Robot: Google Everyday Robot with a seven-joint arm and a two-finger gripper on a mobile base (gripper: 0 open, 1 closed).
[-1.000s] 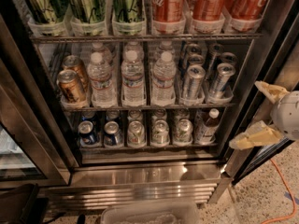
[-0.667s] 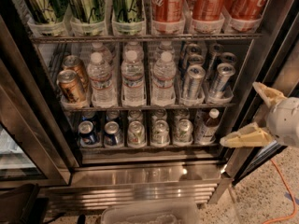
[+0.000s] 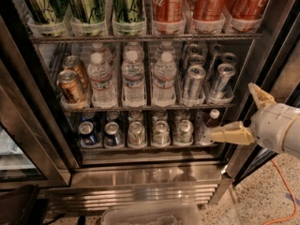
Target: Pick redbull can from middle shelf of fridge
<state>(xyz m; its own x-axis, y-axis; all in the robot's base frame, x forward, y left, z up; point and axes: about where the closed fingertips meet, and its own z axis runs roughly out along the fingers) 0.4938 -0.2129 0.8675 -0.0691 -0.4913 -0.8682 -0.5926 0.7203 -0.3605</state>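
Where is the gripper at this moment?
Camera view: the cream two-finger gripper is open at the right edge of the fridge, beside the bottom rack, below-right of the slim silver redbull cans.

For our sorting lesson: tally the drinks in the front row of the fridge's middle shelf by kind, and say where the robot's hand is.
copper cans: 1
water bottles: 3
redbull cans: 2
Total: 6
The hand, open and empty, is at the right, outside the fridge.
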